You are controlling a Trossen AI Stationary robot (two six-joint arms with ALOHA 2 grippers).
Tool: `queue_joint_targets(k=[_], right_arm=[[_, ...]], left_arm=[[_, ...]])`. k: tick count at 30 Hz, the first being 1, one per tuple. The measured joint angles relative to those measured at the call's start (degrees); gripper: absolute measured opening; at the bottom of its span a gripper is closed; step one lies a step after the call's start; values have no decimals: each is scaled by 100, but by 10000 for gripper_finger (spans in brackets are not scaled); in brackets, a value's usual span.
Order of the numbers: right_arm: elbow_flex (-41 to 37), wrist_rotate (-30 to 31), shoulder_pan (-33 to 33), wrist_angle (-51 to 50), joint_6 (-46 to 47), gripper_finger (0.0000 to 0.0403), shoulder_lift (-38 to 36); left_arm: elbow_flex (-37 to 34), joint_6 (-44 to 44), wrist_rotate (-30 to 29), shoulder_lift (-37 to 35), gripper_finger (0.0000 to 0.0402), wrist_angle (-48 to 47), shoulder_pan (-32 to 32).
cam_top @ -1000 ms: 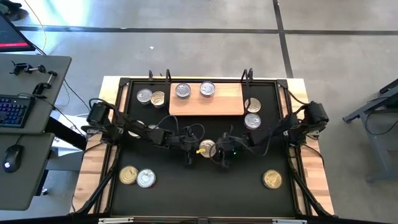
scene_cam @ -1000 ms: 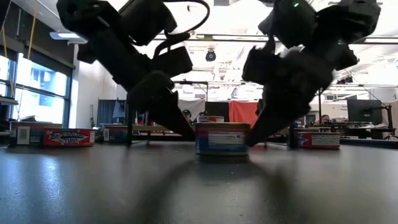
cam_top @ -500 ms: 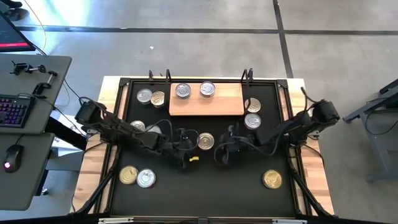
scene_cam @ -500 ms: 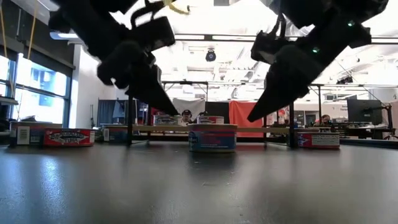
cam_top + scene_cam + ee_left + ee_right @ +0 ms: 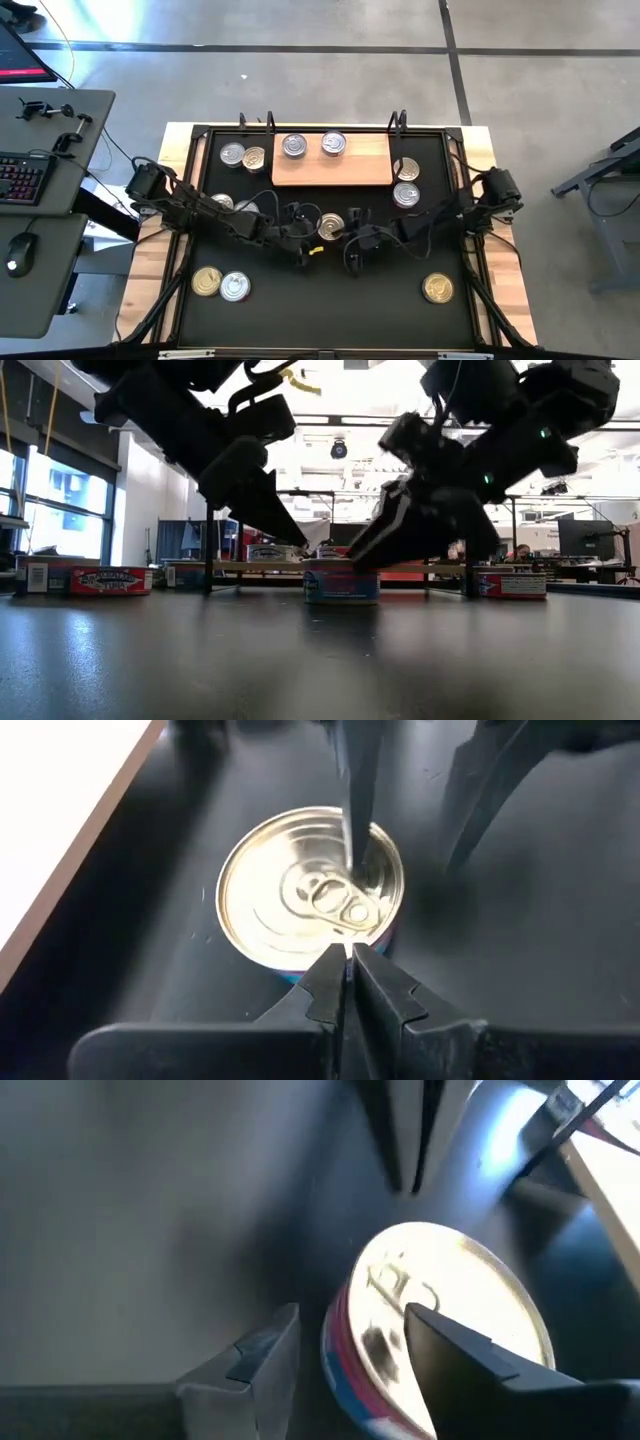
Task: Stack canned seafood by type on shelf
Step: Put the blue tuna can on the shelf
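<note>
One canned seafood tin with a pull-ring lid stands on its base in the middle of the black mat. My left gripper is shut, its tips low at the tin's left rim. My right gripper is open and comes from the right. One of its fingers is over the lid and the other is outside the tin's wall. The shelf lies at the far middle with two tins on it. My left gripper's shut tips stand at the tin's rim, slanting down from the table's left; whether they touch it I cannot tell. My right gripper has one fingertip low over the lid beside the pull ring, slanting down from the right; whether it touches I cannot tell.
Loose tins stand on the mat: two left of the shelf, two right of it, two at the near left, one at the near right, and two under my left arm. Bare mat lies in front of the middle tin.
A second ago both grippers stood shut against the tin's two sides, and the tin slid a little toward the far edge. Both then rose and drew apart. My right gripper has since come back down over the tin and opened. My left gripper stays shut.
</note>
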Motion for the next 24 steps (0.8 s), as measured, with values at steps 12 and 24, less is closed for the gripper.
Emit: queue_joint_targets(k=[12,24], right_arm=[[0,1986,195,-1465,600,181,-1047],[4,842,-177,339,-498,181,-53]], left_arm=[[0,4,15,0,14,-250,-158],[0,12,-35,0,14,-951,-254]])
